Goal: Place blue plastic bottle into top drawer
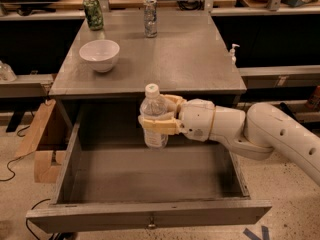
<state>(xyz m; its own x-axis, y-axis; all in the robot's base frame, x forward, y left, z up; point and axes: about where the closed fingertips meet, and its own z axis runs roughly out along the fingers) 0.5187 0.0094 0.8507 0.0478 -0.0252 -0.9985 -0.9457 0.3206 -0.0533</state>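
Observation:
The blue plastic bottle [153,113], clear with a white cap and a pale label, stands upright in my gripper [157,118]. The gripper's tan fingers [159,125] are shut around the bottle's middle. The white arm reaches in from the right. The bottle hangs above the open top drawer [235,169], over its back middle part, just in front of the table's front edge. Its base is above the drawer floor, not touching it. The drawer's front panel carries a small knob [151,225].
On the grey table [195,59] stand a white bowl [100,54] at the left, a green can [93,14] at the back left and a silver patterned can [150,17] at the back middle. A cardboard box [42,144] sits left of the drawer.

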